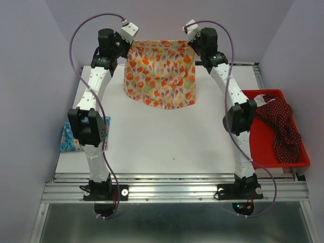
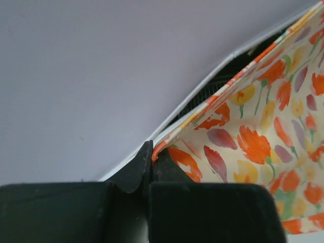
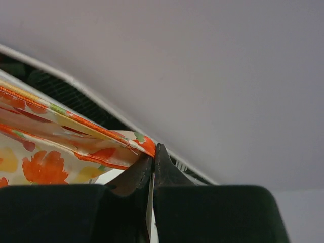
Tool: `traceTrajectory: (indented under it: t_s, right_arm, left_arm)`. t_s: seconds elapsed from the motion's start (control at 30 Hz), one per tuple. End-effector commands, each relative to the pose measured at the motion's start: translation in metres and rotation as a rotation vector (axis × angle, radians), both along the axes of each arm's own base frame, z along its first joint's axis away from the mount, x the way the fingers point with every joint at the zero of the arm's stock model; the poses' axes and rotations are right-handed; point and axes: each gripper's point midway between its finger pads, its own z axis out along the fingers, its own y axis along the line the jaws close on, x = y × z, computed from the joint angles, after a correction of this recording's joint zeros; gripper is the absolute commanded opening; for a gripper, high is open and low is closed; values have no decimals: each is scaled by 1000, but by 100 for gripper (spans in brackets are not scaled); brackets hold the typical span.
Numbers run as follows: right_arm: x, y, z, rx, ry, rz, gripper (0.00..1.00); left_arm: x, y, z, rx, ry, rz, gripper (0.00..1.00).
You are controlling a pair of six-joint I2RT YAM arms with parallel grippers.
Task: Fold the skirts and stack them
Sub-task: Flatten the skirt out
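White table (image 1: 167,144) below; your left gripper (image 2: 152,154) and right gripper (image 3: 153,152) each pinch a top corner of the cream-white skirt (image 1: 161,76), hanging spread.

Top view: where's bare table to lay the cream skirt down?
Free: the middle of the table, between the left arm and right arm, from under the hanging cream skirt to the near edge. Crowded: left edge, blue skirt under the left arm; right edge, red tray with the dark red skirt.
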Motion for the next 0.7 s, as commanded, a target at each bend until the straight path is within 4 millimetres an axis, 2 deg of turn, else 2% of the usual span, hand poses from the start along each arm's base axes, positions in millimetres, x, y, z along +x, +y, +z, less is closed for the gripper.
traceTrajectory:
  t_s: [0.0, 0.03, 0.07, 0.1, 0.13, 0.17, 0.2, 0.23, 0.27, 0.3, 0.33, 0.37, 0.4, 0.43, 0.47, 0.5, 0.53, 0.57, 0.63, 0.67]
  right_arm:
    - [-16, -109, 165, 110, -484, -301, 1]
    - [-24, -110, 182, 141, -526, -301, 1]
    - [-28, -117, 196, 159, -572, -306, 1]
    - [-33, -117, 209, 174, -613, -299, 1]
    - [-41, -123, 223, 191, -647, -295, 1]
    - [-43, -122, 227, 204, -656, -282, 1]
    - [-38, -115, 216, 197, -624, -249, 1]
    - [-36, -113, 208, 192, -598, -235, 1]
    - [-41, -110, 207, 192, -582, -215, 1]
    - [-37, -106, 188, 183, -523, -198, 1]
    - [-26, -98, 143, 170, -414, -172, 1]
    - [-25, -95, 120, 152, -350, -158, 1]
    - [-30, -93, 93, 126, -251, -141, 1]
    - [-30, -89, 34, 89, -116, -118, 1]
    - [-36, -87, 8, 67, -49, -100, 1]
    - [-49, -83, -13, 45, 27, -62, 1]
    - [-59, -82, -38, 24, 97, -46, 1]
    - [-76, -84, -88, -4, 215, -35, 1]
    - [-106, -86, -120, -43, 326, -5, 1]
    - [-130, -89, -155, -63, 436, 1, 1]
  left_arm:
    - [2, 47, 156, -136, -381, 186, 0]
    - [5, 47, 161, -142, -405, 186, 0]
    - [3, 48, 178, -151, -466, 187, 0]
    - [3, 50, 181, -151, -488, 195, 0]
    - [-5, 52, 193, -143, -529, 199, 0]
    - [-7, 54, 196, -137, -549, 204, 0]
    - [-3, 53, 178, -122, -544, 193, 0]
    - [-13, 52, 181, -103, -559, 177, 0]
    - [-14, 51, 170, -43, -560, 161, 0]
    - [-10, 43, 129, -3, -497, 115, 0]
    - [-11, 41, 111, 28, -472, 99, 0]
    - [-15, 40, 74, 61, -405, 78, 0]
    - [-19, 37, 55, 111, -382, 44, 0]
    - [-26, 35, 40, 142, -358, 26, 3]
    - [-30, 34, 17, 177, -314, 5, 5]
    - [-42, 33, -25, 232, -224, -37, 5]
    - [-52, 33, -45, 260, -180, -61, 6]
    - [-70, 33, -94, 288, -67, -102, 9]
    - [-98, 25, -123, 356, -38, -207, 11]
    - [-130, 19, -146, 359, 12, -283, 12]
